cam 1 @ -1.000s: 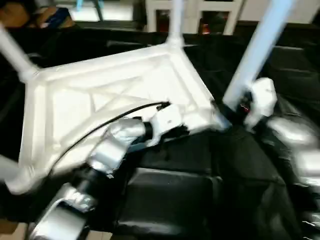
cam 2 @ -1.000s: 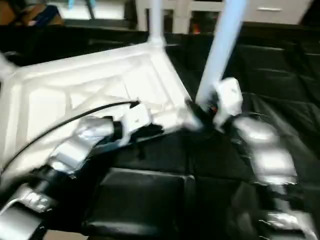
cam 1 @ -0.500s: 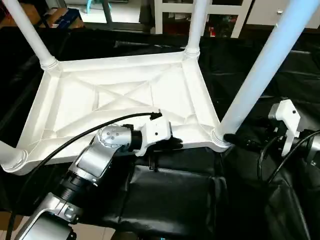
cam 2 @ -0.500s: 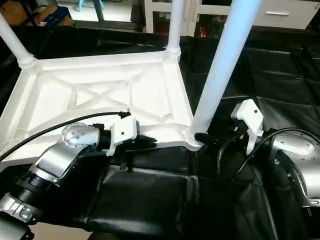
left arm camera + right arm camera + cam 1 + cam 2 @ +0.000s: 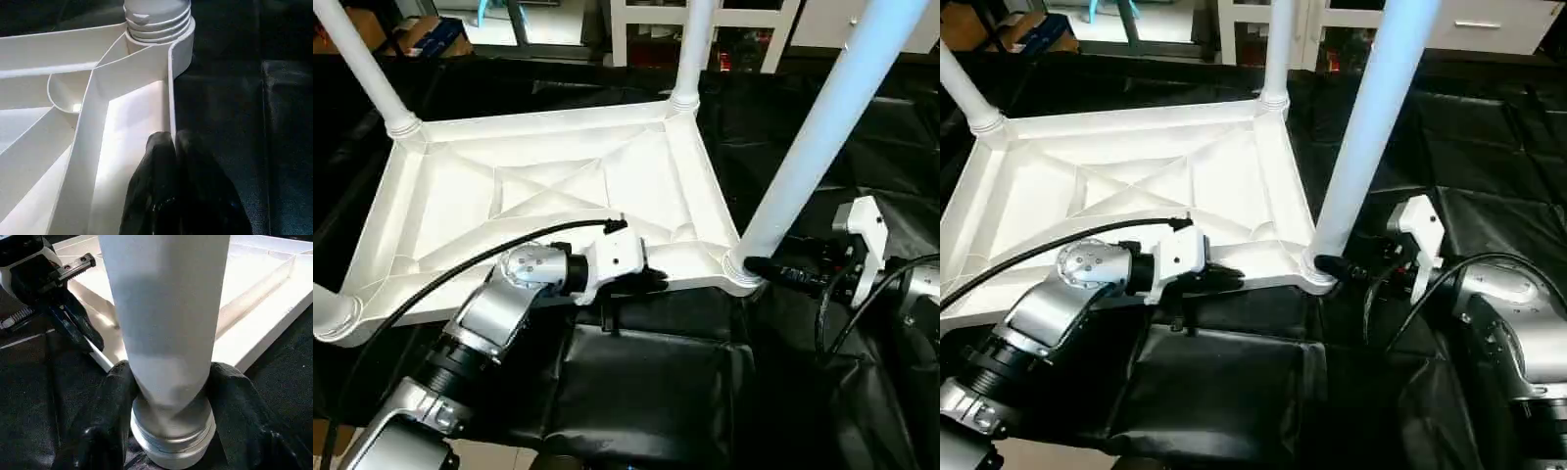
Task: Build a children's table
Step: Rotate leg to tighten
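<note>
left end effector (image 5: 173,142) pinches tabletop rim (image 5: 171,83); right end effector (image 5: 168,377) clamps leg (image 5: 164,308) nr socket.

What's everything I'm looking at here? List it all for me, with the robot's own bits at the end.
Table top: one, white, upside down on the black cover, X-ribbed underside up.
Legs: four, white, standing up from the corner sockets.
Black cover: one, under and around the table.
White furniture: at the back, behind the table.
Left gripper: one, black fingers shut on the table top's near rim.
Right gripper: one, black fingers either side of the base of the near right leg.
Forearms: two, silver, with black cables.
</note>
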You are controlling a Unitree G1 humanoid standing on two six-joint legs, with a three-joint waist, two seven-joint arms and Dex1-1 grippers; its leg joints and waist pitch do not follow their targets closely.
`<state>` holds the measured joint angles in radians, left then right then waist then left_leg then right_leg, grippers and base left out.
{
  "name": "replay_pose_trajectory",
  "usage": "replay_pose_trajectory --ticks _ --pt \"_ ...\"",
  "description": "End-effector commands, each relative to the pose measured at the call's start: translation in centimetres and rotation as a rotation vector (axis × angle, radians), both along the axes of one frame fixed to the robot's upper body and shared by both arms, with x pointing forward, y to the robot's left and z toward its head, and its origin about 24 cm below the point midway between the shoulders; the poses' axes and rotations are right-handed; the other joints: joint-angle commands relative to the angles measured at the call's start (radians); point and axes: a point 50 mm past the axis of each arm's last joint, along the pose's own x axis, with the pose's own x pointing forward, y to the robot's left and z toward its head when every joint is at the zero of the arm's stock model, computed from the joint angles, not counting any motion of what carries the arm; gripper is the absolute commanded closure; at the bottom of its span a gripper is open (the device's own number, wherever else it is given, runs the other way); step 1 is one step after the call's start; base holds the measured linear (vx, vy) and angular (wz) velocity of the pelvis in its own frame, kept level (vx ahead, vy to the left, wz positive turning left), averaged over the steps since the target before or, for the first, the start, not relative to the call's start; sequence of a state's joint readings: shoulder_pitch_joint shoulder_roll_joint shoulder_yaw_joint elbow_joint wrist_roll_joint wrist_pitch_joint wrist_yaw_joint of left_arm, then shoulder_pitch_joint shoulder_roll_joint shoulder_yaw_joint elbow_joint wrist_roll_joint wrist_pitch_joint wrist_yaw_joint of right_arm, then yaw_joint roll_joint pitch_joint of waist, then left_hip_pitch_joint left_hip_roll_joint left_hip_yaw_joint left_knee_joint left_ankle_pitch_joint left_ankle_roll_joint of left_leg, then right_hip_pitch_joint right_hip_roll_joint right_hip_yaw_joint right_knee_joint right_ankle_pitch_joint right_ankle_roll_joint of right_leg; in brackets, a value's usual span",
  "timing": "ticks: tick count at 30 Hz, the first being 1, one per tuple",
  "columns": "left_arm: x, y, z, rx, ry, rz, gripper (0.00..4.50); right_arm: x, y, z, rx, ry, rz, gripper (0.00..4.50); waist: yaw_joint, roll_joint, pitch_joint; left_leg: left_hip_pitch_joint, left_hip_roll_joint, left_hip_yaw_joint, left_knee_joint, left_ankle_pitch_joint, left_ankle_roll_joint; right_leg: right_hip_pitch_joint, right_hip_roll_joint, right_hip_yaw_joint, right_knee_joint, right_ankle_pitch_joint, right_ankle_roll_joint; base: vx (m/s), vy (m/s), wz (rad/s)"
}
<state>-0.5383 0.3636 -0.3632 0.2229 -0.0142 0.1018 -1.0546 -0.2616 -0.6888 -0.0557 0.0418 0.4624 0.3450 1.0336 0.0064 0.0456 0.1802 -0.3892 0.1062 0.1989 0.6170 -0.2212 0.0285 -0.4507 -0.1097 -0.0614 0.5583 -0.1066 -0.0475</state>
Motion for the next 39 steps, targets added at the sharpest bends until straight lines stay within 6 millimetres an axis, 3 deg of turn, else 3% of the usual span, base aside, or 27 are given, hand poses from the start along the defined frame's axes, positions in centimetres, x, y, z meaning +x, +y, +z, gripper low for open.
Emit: replay_pose_trajectory --ticks 1,4,5,8,9,10,11,12,13,16,19,23,25,26,27,29,31,32,33,34,39 --pt "-0.6 -0.1 -0.9 0.034 0.025 -0.024 4.50 0.3 -0.3 0.7 0.017 -0.035 -0.040 2.52 0.004 -0.023 -0.090 0.016 0.114 -0.057 -0.080 -0.073 0.198 0.067 -0.064 0.047 -0.047 -0.293 -0.234 0.000 0.000 0.00" --pt "-0.5 -0.4 -1.2 0.050 0.016 0.007 4.50 0.8 -0.3 -0.1 0.004 -0.035 -0.139 2.55 0.000 -0.023 -0.089 0.016 0.113 -0.057 -0.081 -0.078 0.192 0.064 -0.063 0.046 -0.050 -0.313 -0.227 0.000 0.000 0.00" --pt "-0.2 -0.9 -1.3 0.062 0.010 0.038 4.50 1.5 -0.3 -1.0 -0.033 -0.030 -0.252 2.55 -0.002 -0.024 -0.087 0.015 0.113 -0.057 -0.082 -0.091 0.182 0.065 -0.063 0.046 -0.052 -0.336 -0.219 0.000 0.000 0.00" --pt "0.0 -2.0 -1.2 0.043 0.012 0.065 4.50 2.5 -0.1 -2.0 -0.038 -0.025 -0.410 2.57 -0.009 -0.023 -0.084 0.015 0.109 -0.059 -0.087 -0.141 0.140 0.063 -0.062 0.043 -0.063 -0.416 -0.193 0.000 0.000 0.00" --pt "0.2 -3.6 -1.0 0.026 0.004 0.082 4.50 3.7 0.4 -2.8 -0.023 -0.016 -0.599 2.58 -0.014 -0.018 -0.083 0.014 0.109 -0.061 -0.088 -0.149 0.121 0.061 -0.062 0.044 -0.061 -0.417 -0.194 0.000 0.000 0.00" --pt "0.3 -4.2 -0.9 0.022 0.000 0.087 4.50 4.2 0.6 -3.0 -0.019 -0.011 -0.673 2.58 -0.026 -0.018 -0.081 0.009 0.106 -0.064 -0.092 -0.168 0.098 0.059 -0.057 0.040 -0.064 -0.434 -0.184 0.000 0.000 0.00" --pt "0.3 -4.3 -0.9 0.022 0.000 0.088 4.50 4.2 0.6 -3.0 -0.019 -0.011 -0.682 2.59 -0.030 -0.021 -0.083 0.008 0.104 -0.066 -0.091 -0.182 0.087 0.063 -0.059 0.038 -0.064 -0.447 -0.177 0.000 0.000 0.00" --pt "0.4 -5.2 -0.7 0.012 -0.005 0.095 4.50 4.9 0.8 -3.3 -0.021 -0.006 -0.798 2.59 -0.030 -0.019 -0.084 0.008 0.104 -0.069 -0.091 -0.189 0.078 0.067 -0.061 0.038 -0.062 -0.451 -0.170 0.000 0.000 0.00" --pt "0.6 -5.9 -0.5 -0.001 -0.008 0.107 4.50 5.4 0.9 -3.4 -0.016 -0.009 -0.891 2.59 -0.036 -0.019 -0.081 0.008 0.103 -0.067 -0.093 -0.204 0.068 0.062 -0.060 0.039 -0.068 -0.462 -0.164 0.000 0.000 0.00" --pt "1.2 -7.9 0.2 -0.046 -0.021 0.155 4.50 6.8 1.7 -3.3 0.039 -0.036 -1.076 2.59 -0.043 -0.017 -0.091 0.016 0.098 -0.059 -0.088 -0.187 0.061 0.057 -0.057 0.040 -0.066 -0.365 -0.193 0.000 0.000 0.00" --pt "1.5 -8.6 0.5 -0.058 -0.040 0.165 4.50 7.6 3.1 -3.3 0.066 -0.034 -1.048 2.59 -0.043 -0.022 -0.096 0.012 0.097 -0.055 -0.085 -0.157 0.098 0.065 -0.058 0.040 -0.059 -0.289 -0.218 0.000 0.000 0.00" --pt "2.1 -7.2 0.4 -0.028 -0.073 0.183 4.50 7.6 4.7 -1.4 0.041 -0.141 -0.798 2.59 -0.040 -0.027 -0.100 0.008 0.098 -0.053 -0.077 -0.100 0.173 0.073 -0.060 0.039 -0.048 -0.228 -0.239 0.000 0.000 0.00" --pt "2.1 -5.9 -0.1 -0.009 -0.079 0.182 4.50 6.7 3.9 -0.1 0.004 -0.233 -0.681 2.04 -0.034 -0.026 -0.101 0.013 0.101 -0.051 -0.073 -0.073 0.203 0.068 -0.058 0.040 -0.046 -0.207 -0.244 0.000 0.000 0.00" --pt "2.1 -5.6 -0.2 -0.005 -0.078 0.181 4.50 6.4 3.6 0.1 -0.011 -0.245 -0.655 1.91 -0.029 -0.030 -0.101 0.017 0.103 -0.048 -0.071 -0.057 0.220 0.067 -0.058 0.041 -0.043 -0.194 -0.247 0.000 0.000 0.00" --pt "1.9 -5.1 -0.4 -0.005 -0.076 0.167 4.50 6.1 3.0 0.5 -0.040 -0.266 -0.629 1.88 -0.022 -0.028 -0.103 0.012 0.106 -0.052 -0.070 -0.018 0.239 0.070 -0.058 0.040 -0.035 -0.173 -0.253 0.000 0.000 0.00" --pt "1.7 -4.4 -0.6 -0.002 -0.078 0.142 4.50 5.4 2.0 1.0 -0.067 -0.282 -0.577 1.72 -0.018 -0.025 -0.101 0.016 0.108 -0.050 -0.067 0.002 0.259 0.063 -0.057 0.039 -0.033 -0.168 -0.256 0.000 0.000 0.00" --pt "1.5 -3.9 -0.7 0.002 -0.078 0.125 4.50 4.8 1.5 1.4 -0.072 -0.284 -0.531 1.63 -0.010 -0.024 -0.099 0.016 0.110 -0.050 -0.068 -0.005 0.264 0.065 -0.058 0.039 -0.036 -0.188 -0.253 0.000 0.000 0.00" --pt "1.1 -2.9 -1.0 0.009 -0.062 0.089 4.50 3.6 0.6 1.6 -0.101 -0.263 -0.412 1.42 -0.008 -0.015 -0.096 0.015 0.111 -0.052 -0.070 -0.018 0.263 0.064 -0.058 0.038 -0.036 -0.200 -0.254 0.000 0.000 0.00" --pt "0.9 -2.6 -1.1 0.012 -0.056 0.074 4.50 3.2 0.2 1.6 -0.123 -0.256 -0.378 1.42 0.000 -0.021 -0.097 0.021 0.116 -0.052 -0.070 -0.026 0.259 0.066 -0.059 0.040 -0.035 -0.199 -0.251 0.000 0.000 0.00" --pt "0.7 -2.4 -1.1 0.011 -0.050 0.062 4.50 2.9 -0.1 1.5 -0.135 -0.245 -0.348 1.30 0.005 -0.010 -0.095 0.020 0.118 -0.053 -0.072 -0.029 0.253 0.062 -0.058 0.040 -0.034 -0.200 -0.254 0.000 0.000 0.00" --pt "0.0 -1.8 -1.1 -0.002 -0.035 0.017 4.50 1.9 -1.0 1.2 -0.184 -0.213 -0.262 1.13 0.005 -0.014 -0.092 0.019 0.120 -0.053 -0.080 -0.099 0.200 0.065 -0.062 0.044 -0.042 -0.240 -0.255 0.000 0.000 0.00"
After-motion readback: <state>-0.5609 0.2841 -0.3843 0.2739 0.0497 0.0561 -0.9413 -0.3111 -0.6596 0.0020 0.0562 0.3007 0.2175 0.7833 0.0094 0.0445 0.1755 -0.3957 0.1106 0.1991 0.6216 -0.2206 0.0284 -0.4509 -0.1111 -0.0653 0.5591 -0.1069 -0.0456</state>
